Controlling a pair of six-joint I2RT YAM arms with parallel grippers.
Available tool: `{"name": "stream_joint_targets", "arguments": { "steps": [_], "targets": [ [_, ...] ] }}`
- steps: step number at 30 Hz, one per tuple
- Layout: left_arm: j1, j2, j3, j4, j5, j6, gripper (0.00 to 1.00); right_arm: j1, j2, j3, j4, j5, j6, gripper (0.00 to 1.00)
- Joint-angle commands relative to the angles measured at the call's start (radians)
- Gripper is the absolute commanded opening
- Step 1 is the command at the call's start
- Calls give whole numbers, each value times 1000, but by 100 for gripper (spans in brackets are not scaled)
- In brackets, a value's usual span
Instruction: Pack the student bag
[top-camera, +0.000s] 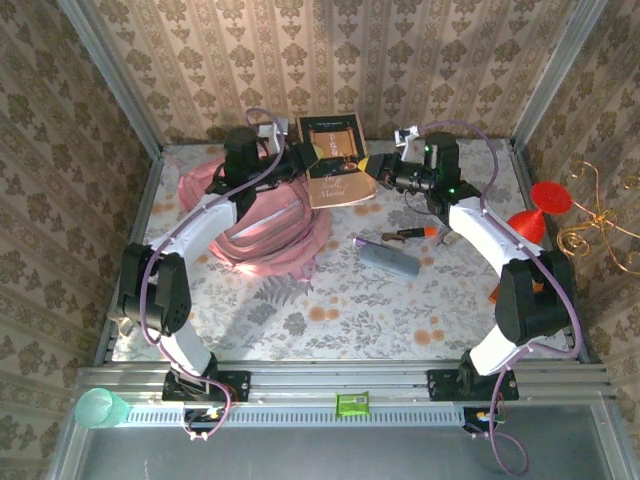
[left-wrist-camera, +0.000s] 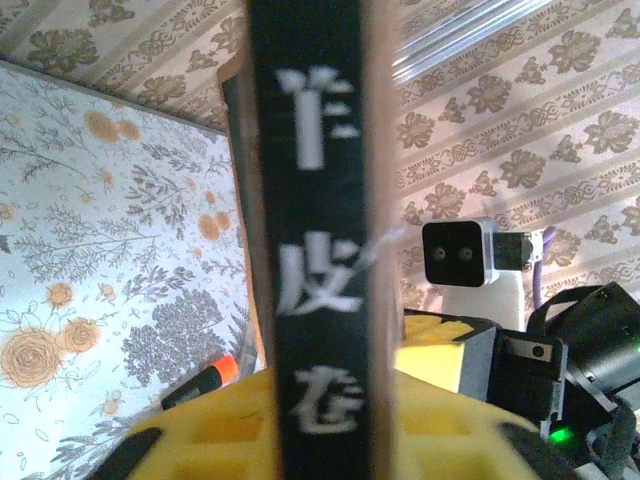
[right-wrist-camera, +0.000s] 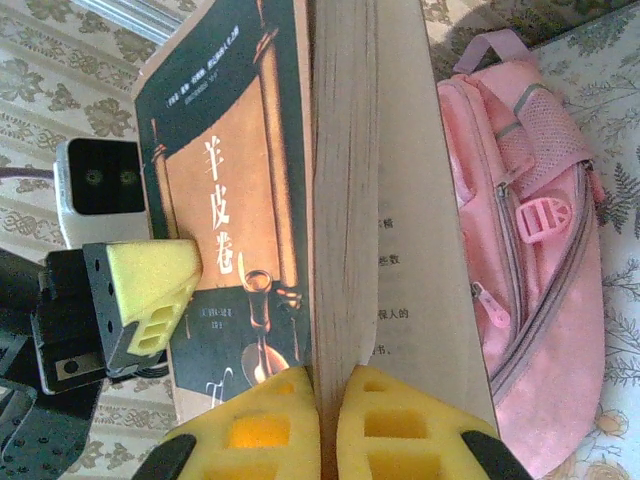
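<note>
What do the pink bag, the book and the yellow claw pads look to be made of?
The bag looks like soft woven fabric, matte and creased, with a mesh pocket and a plastic buckle. The book has paper pages and a card cover with a slight sheen. The pads are probably soft plastic or rubber: smooth, solid-looking, with moulded holes.

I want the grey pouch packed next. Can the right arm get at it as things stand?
Probably not yet: the right gripper is shut on the book, shared with the left gripper. The grey pouch lies uncovered near that arm, so the way looks free once the book is released.
</note>
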Motion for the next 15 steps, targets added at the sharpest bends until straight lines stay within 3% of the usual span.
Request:
{"name": "stream_joint_targets", "arguments": {
  "steps": [1,8,11,15],
  "targets": [
    [-5,-58,-2,67,63,10,0,-6,9,9,-21,-7,-60,29],
    [-15,-116,-26,92,126,33,0,-27,6,47,-89,-88,-145,76],
    [-26,-135,-38,109,145,35,0,-24,19,54,-26,-163,-112,88],
    [-32,-141,-48,146,163,10,0,-4,20,49,97,-236,-55,94]
  ]
}}
